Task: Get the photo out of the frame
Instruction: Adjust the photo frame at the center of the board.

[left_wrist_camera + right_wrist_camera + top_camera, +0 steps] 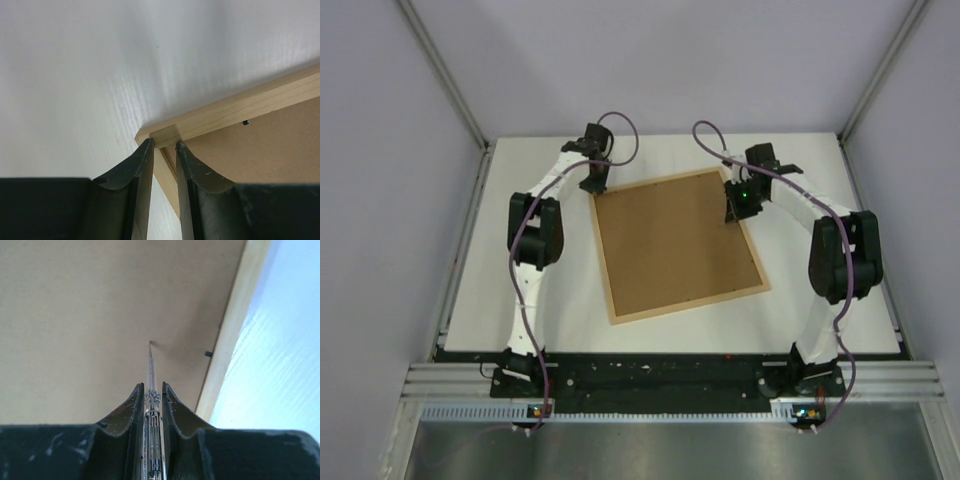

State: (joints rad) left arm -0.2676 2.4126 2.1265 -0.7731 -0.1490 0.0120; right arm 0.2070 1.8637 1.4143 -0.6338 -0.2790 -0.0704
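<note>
The frame (pixel 690 304) lies face down on the white table, its plain brown backing board (pixel 675 245) facing up. The photo is hidden under the board. My left gripper (pixel 594 185) is at the frame's far left corner. In the left wrist view it (pixel 164 143) is slightly open and closing astride the wooden side rail (pixel 240 107), one finger outside, one on the board (pixel 270 145). My right gripper (pixel 736 212) is over the frame's far right part. It (pixel 152 386) is shut on a thin clear pointed tool (pixel 150 365) whose tip touches the board (pixel 90 315) near the right rail (pixel 235 325).
Small black retaining tabs sit at the frame's inner edge, one in the left wrist view (pixel 245 122) and one in the right wrist view (pixel 208 354). White table (pixel 820 300) surrounds the frame. Grey walls and metal posts enclose the table on three sides.
</note>
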